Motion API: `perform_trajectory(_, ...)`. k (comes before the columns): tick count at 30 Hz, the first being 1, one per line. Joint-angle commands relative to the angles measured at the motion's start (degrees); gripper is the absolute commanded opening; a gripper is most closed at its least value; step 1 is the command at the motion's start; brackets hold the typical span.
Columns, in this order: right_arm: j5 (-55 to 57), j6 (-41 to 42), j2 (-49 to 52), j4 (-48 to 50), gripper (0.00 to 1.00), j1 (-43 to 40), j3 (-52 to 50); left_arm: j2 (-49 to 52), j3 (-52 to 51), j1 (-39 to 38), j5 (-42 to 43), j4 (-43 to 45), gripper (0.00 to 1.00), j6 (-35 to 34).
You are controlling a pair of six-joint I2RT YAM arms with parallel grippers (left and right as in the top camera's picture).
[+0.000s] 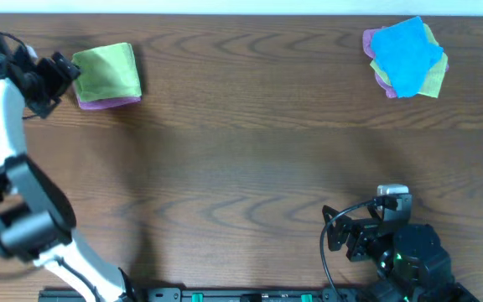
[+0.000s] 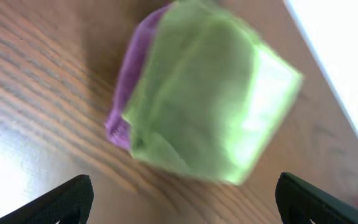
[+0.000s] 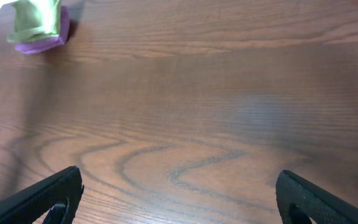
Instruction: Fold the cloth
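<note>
Overhead: cloth (image 1: 107, 71) atop purple cloth (image 1: 99, 103), blue-topped pile (image 1: 407, 57) far right; left fingers (image 2: 67, 198) and right fingers (image 3: 316, 199) apart.

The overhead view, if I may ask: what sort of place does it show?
Probably a robotics lab bench set up for cloth folding: a plain wood-grain table, a left arm and right arm at its near edge, and a folded green cloth on a purple cloth, with a loose pile of cloths apart.
</note>
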Motion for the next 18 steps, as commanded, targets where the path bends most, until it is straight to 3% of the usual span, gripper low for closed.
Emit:
perform_trajectory(1, 0.59, 0.61, -0.26, -0.04, 0.99, -0.42, -0.26, -7.87, 1.16, -1.25, 1.81, -2.47, 0.95, 2.40)
perform_trajectory(14, 0.59, 0.63, -0.26, -0.04, 0.99, -0.42, -0.26, -25.11, 1.16, -5.29, 1.14, -11.52, 0.95, 2.54)
perform_trajectory(18, 0.59, 0.63, -0.26, -0.04, 0.99, -0.42, -0.26, -27.19, 1.07, -5.33, -0.48, -21.64, 0.95, 8.92)
